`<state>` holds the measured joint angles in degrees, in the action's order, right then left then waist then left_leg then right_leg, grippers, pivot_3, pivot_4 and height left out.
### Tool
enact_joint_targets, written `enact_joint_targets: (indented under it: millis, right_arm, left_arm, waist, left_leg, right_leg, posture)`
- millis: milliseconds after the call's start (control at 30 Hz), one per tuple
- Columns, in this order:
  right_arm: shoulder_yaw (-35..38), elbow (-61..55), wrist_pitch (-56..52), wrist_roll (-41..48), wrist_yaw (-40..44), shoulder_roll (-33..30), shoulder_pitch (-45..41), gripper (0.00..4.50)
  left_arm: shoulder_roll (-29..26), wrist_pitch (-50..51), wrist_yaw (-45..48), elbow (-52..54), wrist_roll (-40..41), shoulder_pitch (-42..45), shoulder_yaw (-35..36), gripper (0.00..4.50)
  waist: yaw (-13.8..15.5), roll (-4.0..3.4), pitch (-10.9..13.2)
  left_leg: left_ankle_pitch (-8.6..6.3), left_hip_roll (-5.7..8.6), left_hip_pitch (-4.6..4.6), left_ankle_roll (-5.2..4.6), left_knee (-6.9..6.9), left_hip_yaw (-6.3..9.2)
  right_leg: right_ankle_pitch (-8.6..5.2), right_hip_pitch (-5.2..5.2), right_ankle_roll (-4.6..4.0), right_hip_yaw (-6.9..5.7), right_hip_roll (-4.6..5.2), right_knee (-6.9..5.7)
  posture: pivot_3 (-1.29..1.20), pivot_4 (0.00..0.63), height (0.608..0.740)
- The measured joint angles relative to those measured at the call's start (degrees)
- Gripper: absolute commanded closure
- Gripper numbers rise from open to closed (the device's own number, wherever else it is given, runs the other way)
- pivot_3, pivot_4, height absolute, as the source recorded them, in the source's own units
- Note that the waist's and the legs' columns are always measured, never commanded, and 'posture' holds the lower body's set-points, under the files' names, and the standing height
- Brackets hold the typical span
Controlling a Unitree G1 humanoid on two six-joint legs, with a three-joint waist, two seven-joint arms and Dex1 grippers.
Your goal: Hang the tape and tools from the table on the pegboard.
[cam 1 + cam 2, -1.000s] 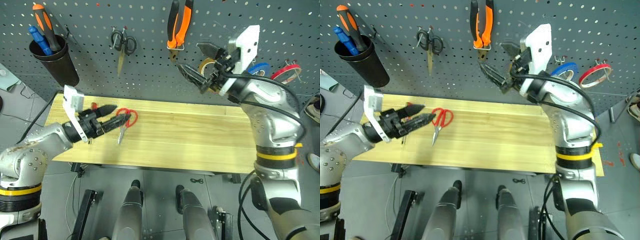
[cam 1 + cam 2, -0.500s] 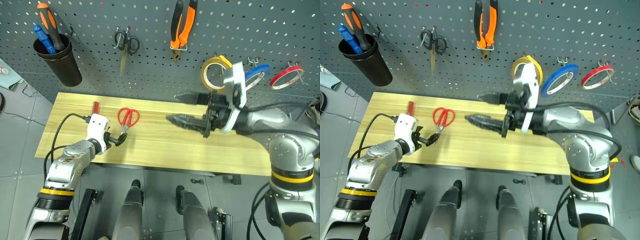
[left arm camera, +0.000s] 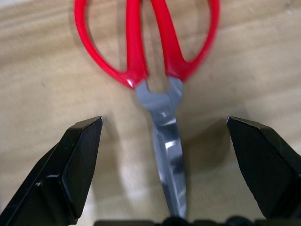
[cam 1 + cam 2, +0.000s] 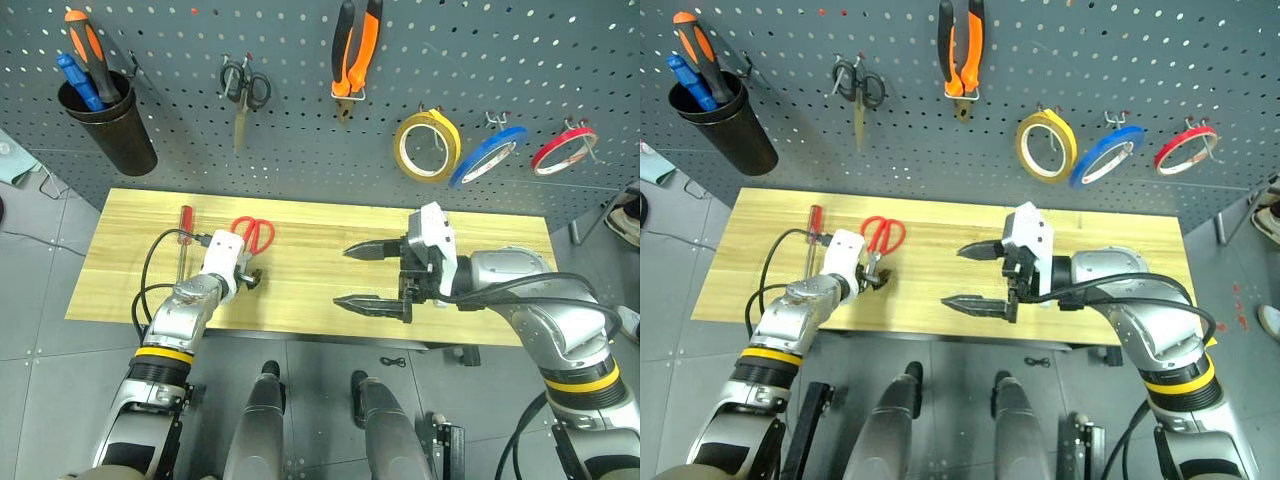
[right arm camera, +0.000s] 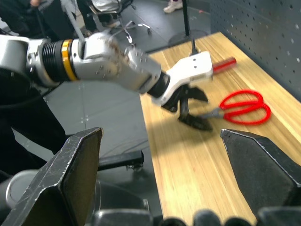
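In the left eye view, the pale yellow wooden plank table stands below the dark grey-blue perforated metal pegboard. The red-handled scissors lie flat on the left part of the table, handles toward the pegboard. The slim screwdriver with a red handle lies just to their left, also on the wood. The left gripper is low over the table at the blade end of the scissors, its two black fingers spread apart and holding nothing. The right gripper is above the middle of the table, pointing toward the left side, with its fingers wide apart and empty. On the pegboard hang the pliers with orange-and-black handles, the thin flat blue ring of tape, a thicker yellow tape roll, a red tape ring and small black-handled scissors. A black cup on the pegboard holds an orange screwdriver and a blue one.

In the left wrist view, the steel blades of the scissors lie between the two open fingers, apart from both, and the red handles are further away.

In the right wrist view, the left gripper is seen across the table with one finger tip at the blades of the scissors; I cannot tell if it touches them.
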<state>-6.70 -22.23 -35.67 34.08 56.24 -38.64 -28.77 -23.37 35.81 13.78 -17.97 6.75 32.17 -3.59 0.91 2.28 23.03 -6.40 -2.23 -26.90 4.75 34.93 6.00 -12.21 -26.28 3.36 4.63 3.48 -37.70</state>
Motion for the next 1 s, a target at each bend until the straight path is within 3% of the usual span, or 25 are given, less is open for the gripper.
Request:
enact_joint_targets:
  millis: [133, 300, 367, 733, 1000]
  right_arm:
    - [0.5, 1.2, 1.7, -1.5, 0.0, -0.2, 0.5, 0.0]
    - [0.6, 1.4, 2.1, -1.5, -0.1, 0.1, 0.5, 0.0]
    - [0.6, 1.5, 2.1, -1.5, -0.2, 0.2, 0.4, 0.0]
    - [1.2, 2.6, 2.6, -1.8, -1.4, 1.5, 0.1, 0.0]
    - [9.1, 1.0, 2.3, 1.2, -6.4, 3.3, -1.4, 0.0]
  left_arm:
    - [0.9, 1.8, 0.1, -0.2, -1.0, 0.7, -0.3, 1.17]
    - [1.3, 4.2, -1.2, 2.4, -2.4, -0.6, 0.1, 3.6]
    - [1.3, 5.3, -1.9, 3.8, -2.8, -1.6, 0.6, 4.38]
    - [1.4, 5.6, -0.9, 8.4, -2.9, -5.0, 2.2, 4.38]
    - [-0.4, 0.2, 5.3, 30.7, 2.0, -16.5, 6.6, 4.38]
  waist:
    - [-0.4, 0.0, -0.1]
    - [-0.8, 0.0, -0.1]
    - [-0.9, 0.0, -0.1]
    - [-0.8, 0.0, -0.1]
    - [-0.6, 0.0, -0.1]
  left_leg:
    - [0.0, 0.0, 0.11, 0.0, 0.0, 0.0]
    - [0.02, -0.01, 0.19, -0.02, -0.01, -0.01]
    - [0.03, 0.0, 0.21, -0.04, -0.01, -0.01]
    - [0.06, -0.01, 0.18, -0.06, -0.03, -0.01]
    - [0.06, -0.04, 0.15, -0.05, -0.08, -0.01]
  right_leg:
    - [0.0, 0.06, 0.01, 0.01, -0.01, -0.06]
    - [-0.1, 0.09, 0.16, 0.03, -0.02, -0.17]
    - [-0.11, 0.09, 0.18, 0.03, -0.02, -0.19]
    - [-0.15, 0.07, 0.24, 0.03, -0.02, -0.18]
    - [-0.07, 0.06, 0.12, 0.02, 0.0, -0.09]
  posture:
    - [0.1, 0.359, 0.74]
    - [0.1, 0.359, 0.74]
    - [0.1, 0.356, 0.74]
    - [0.11, 0.349, 0.74]
    - [0.12, 0.342, 0.74]
